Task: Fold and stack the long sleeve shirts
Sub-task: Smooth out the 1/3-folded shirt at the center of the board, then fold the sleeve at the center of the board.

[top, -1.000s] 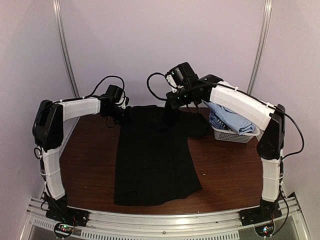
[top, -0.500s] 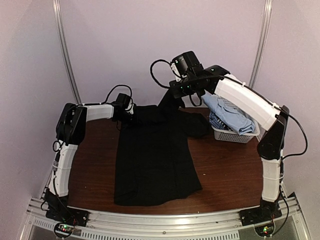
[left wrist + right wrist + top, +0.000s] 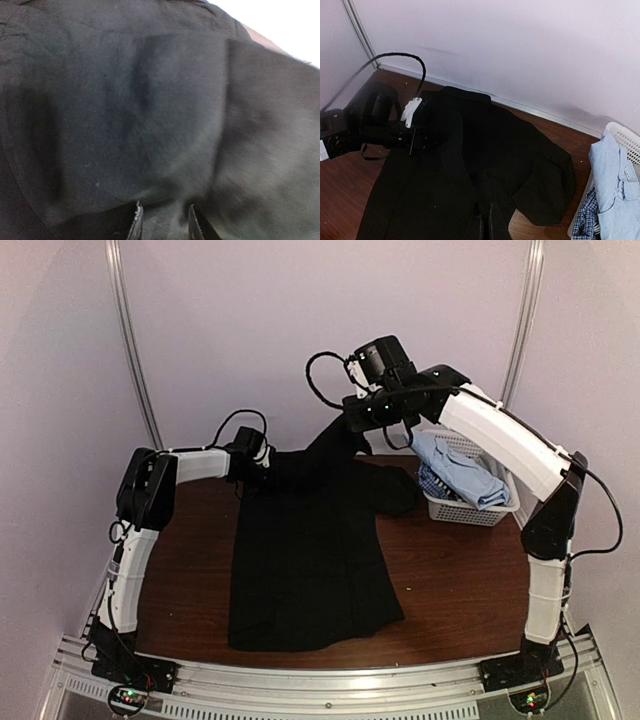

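1. Three shirts are in view. The black shirt point(image 3: 310, 560) lies spread on the desk point(image 3: 460, 580), with its hem toward the near edge and its collar end at the far edge. The pale blue shirt point(image 3: 465, 472) and the patterned shirt point(image 3: 433, 483) sit heaped in the white basket point(image 3: 470, 512) at the far right.
2. The right hand point(image 3: 352, 432) is up above the far edge, clenched on a strip of the black shirt near the collar. Its wrist view shows the fingers pressed close, with cloth running up between them in a taut ridge.
3. The left hand point(image 3: 252, 462) sits low at the shirt's far-left shoulder. Its wrist view is filled with dark cloth, with the fingertips point(image 3: 136, 226) standing apart. I judge that it is open at the shoulder, though the blur leaves some doubt.
4. Handling: the cloth looks light, thin and limp. It peaks where it is lifted and sags everywhere else, so one pinch will not keep its shape. It probably slides easily over the smooth wood.
5. Where to hold: shoulders, cuffs and hem corners are the best places, taken two at a time and kept apart so the panel hangs flat. The sleeve point(image 3: 398, 495) bundled on the side toward the basket likely needs laying across the body first.
6. Writing: no brand, label or lettering can be read on the cloth or the basket.
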`<state>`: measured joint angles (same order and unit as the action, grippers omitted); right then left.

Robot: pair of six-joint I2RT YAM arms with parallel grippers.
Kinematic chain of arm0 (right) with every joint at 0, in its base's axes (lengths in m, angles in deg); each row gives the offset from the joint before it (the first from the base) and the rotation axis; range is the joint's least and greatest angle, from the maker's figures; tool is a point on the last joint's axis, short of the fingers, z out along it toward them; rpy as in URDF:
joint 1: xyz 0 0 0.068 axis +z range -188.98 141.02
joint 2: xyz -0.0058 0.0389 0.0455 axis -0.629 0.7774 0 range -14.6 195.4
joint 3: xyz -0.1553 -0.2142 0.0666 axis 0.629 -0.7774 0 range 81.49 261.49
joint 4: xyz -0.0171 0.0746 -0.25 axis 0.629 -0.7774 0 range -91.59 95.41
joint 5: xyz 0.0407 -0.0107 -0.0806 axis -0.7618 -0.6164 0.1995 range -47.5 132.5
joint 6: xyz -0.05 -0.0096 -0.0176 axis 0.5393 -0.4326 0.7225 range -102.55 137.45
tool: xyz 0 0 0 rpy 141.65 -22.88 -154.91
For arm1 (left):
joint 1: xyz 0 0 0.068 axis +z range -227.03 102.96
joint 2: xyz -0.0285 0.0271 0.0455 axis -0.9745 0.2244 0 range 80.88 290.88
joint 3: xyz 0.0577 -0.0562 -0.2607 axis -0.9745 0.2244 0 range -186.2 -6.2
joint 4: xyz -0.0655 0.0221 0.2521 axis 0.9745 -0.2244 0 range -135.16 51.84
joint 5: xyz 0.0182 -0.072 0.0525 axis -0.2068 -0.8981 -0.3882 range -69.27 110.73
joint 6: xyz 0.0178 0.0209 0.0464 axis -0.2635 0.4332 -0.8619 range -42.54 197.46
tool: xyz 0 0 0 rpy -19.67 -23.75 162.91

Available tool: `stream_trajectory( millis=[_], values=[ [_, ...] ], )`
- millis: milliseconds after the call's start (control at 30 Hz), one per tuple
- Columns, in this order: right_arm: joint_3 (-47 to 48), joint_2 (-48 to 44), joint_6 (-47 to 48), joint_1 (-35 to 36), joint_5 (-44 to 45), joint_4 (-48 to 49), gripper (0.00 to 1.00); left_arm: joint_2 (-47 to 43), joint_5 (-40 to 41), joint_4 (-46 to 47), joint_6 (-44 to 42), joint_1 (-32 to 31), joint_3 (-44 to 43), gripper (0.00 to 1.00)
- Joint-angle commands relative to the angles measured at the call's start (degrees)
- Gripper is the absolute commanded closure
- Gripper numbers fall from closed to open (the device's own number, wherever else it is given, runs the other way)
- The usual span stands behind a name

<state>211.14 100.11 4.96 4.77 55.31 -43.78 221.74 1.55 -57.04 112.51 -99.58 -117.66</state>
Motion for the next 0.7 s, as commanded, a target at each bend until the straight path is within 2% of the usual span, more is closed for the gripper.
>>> stream_trajectory(
  millis=[0, 233, 467, 667],
  values=[
    [-4.1, -1.4, -2.6, 1.8, -4.8, 1.3, 0.99, -0.5, -3.0, 3.1, -0.3, 0.4, -2.2, 0.66],
    [-4.6, 1.2, -4.8, 5.5, -9.6, 2.6, 0.99, -6.9, -2.4, 3.1, 1.1, 1.5, 1.3, 0.65],
    [-5.1, 8.9, -5.4, 12.7, -15.4, 3.9, 0.99, -20.2, 3.3, 3.2, 2.5, 5.8, 16.0, 0.65],
    [-7.1, 15.8, -6.8, 16.6, -21.0, 7.8, 0.97, -27.4, 5.0, 3.0, 1.2, 8.3, 26.3, 0.65]
  ],
)
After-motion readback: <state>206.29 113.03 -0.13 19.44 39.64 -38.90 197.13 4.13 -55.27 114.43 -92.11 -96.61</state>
